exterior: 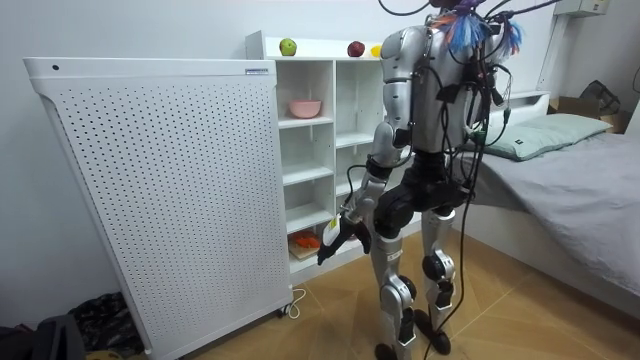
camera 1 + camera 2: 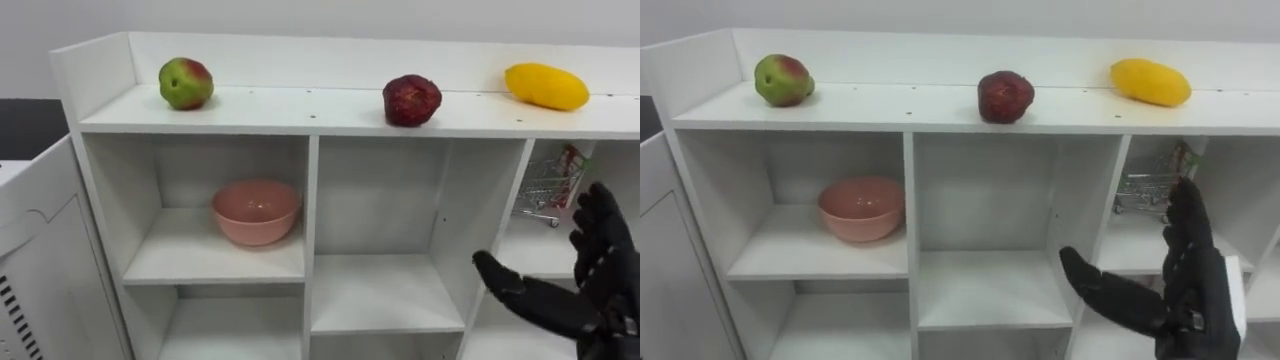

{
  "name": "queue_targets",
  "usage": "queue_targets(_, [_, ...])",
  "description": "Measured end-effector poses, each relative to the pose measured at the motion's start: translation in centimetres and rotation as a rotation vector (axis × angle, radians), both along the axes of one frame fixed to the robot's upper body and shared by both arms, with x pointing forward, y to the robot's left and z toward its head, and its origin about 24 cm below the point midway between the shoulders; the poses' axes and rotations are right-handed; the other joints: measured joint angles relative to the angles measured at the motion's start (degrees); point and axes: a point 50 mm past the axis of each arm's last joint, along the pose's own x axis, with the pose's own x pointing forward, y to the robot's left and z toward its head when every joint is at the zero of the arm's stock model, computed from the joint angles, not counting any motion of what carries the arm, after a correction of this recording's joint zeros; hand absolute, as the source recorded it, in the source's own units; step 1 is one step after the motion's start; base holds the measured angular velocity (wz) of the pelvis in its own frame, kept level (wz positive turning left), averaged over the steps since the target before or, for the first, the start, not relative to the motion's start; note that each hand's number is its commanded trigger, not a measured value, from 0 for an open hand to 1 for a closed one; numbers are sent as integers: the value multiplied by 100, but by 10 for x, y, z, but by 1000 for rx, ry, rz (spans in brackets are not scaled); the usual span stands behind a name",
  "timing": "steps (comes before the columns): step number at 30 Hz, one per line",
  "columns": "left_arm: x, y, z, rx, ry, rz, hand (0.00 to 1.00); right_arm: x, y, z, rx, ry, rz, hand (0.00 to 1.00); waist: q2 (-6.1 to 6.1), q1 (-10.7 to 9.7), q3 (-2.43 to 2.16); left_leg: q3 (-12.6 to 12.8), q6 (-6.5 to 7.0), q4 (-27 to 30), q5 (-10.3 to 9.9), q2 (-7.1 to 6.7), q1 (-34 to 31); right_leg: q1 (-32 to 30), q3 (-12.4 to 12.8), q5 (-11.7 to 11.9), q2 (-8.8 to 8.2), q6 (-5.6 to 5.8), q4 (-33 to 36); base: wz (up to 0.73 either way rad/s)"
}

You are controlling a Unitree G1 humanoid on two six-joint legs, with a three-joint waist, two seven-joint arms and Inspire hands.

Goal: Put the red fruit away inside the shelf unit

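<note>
The right hand (image 2: 1195, 300) is held empty, fingers (image 2: 1188, 225) spread apart; the yellow fruit (image 2: 1150, 82) above it should be enclosed gently, without the dark red fruit (image 2: 1005, 97) being nudged.

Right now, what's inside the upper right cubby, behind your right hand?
A small wire shopping cart with red trim stands in that cubby. The right hand, fingers open, covers the cubby's lower right part, so anything standing there is hidden.
</note>
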Motion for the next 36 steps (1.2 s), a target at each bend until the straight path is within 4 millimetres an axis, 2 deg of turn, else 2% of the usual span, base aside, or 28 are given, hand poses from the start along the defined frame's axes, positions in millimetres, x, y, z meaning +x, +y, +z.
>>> queue_targets(7, [-3, 0, -1, -18, 24, 0, 0, 12, 0, 24, -15, -85, -11, 0, -144, 99, 22, -9, 0, 10, 1, 6, -3, 14, -53, 0, 0, 0, -4, 0])
queue_targets(9, [-2, 0, 0, -22, 20, -3, 0, 16, -2, 30, -6, -109, -28, 0, -188, 144, 56, -14, 0, 18, 1, 9, -8, 18, -60, 0, -1, 0, -5, 0])
queue_targets(11, [-1, 1, 0, -21, 18, 2, 0, 21, -4, 31, -1, -108, -36, 0, -223, 171, 69, -48, 0, 22, 1, 4, -6, 38, -91, 0, -5, 0, -8, 8])
queue_targets(14, [0, 2, 1, -35, 26, -1, 0, 28, -3, 36, 9, -120, -35, 0, -246, 173, 66, -131, 0, 24, 1, -1, -33, 48, -165, 0, -12, 0, -17, 12])
queue_targets(21, [7, 4, 3, -31, 9, -3, 0, 41, -3, 53, 2, -150, -19, 0, -258, 378, 59, -183, -1, 20, 2, 2, -54, 40, -197, -1, -11, 1, -30, 4])
queue_targets(25, [8, 6, 3, -21, 13, -2, 0, 53, -4, 52, 7, -119, -19, 0, -273, 448, 60, -185, -1, 21, 3, 2, -50, 40, -228, -1, -19, 1, -30, 0])
queue_targets(29, [11, 7, 4, -17, 14, -2, 0, 67, -5, 52, 18, -78, -20, 0, -288, 472, 67, -230, 4, 40, 6, 5, -78, 42, -382, -1, -40, 1, -30, 5])
queue_targets(36, [9, 10, 4, -19, 39, 0, 0, 70, -9, 56, -7, -69, 6, 0, -336, 487, 63, -302, 2, 77, 7, 1, -102, 46, -508, 0, -44, 1, -24, 5])
